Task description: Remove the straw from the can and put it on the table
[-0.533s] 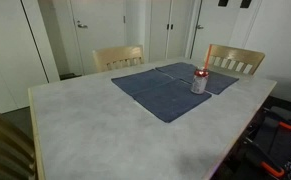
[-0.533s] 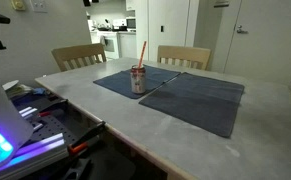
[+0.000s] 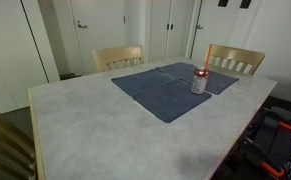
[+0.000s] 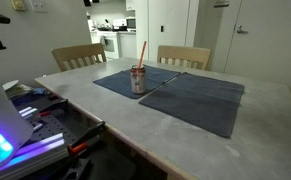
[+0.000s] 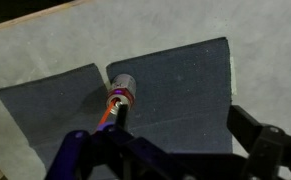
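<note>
The silver-grey can (image 3: 199, 83) stands upright on dark blue mats on the table (image 3: 80, 125); it also shows in an exterior view (image 4: 138, 80). The red-orange straw (image 4: 142, 52) sticks up out of it, tilted a little. In the wrist view I look down on the can (image 5: 122, 86) with the straw (image 5: 107, 114) leaning toward the camera. My gripper (image 5: 185, 125) is open above the mats, both fingers high above the can and straw. The arm's pale base shows at the left edge of the second exterior view.
Two dark blue cloth mats (image 4: 200, 100) lie side by side on the grey table (image 4: 105, 115). Two wooden chairs (image 3: 118, 57) (image 3: 235, 60) stand at the far edge. Cluttered equipment (image 4: 35, 120) sits beside the table.
</note>
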`<state>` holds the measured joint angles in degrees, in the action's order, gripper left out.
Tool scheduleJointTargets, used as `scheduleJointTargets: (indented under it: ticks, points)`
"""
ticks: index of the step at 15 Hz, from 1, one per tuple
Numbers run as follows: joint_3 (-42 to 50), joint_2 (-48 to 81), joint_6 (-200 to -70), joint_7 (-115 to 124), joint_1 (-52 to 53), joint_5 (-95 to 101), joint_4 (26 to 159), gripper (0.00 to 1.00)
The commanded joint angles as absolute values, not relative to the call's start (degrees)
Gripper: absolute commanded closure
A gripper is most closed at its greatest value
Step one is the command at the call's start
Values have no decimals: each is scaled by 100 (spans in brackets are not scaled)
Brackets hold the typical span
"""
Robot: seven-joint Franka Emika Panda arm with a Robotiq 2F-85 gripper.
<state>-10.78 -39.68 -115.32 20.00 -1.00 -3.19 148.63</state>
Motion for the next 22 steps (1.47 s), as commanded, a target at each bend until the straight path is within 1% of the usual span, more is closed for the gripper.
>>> scheduleJointTargets:
  ticks: [1, 5, 10, 15, 20, 21, 22]
  points:
    - [-968, -3595, -11697, 1873, -128, -180, 14744, 0]
    - [-807, -2916, -12079, 1714, -317, 232, 14549, 0]
    - [-313, -1813, -12471, 1279, -444, 555, 13975, 0]
    - [253, -903, -12356, 225, -384, 299, 13179, 0]
    - [591, -332, -12157, -753, -414, -319, 12687, 0]
    - [496, -637, -12391, -381, -402, -81, 13007, 0]
    - [540, -543, -12345, -519, -410, -176, 12927, 0]
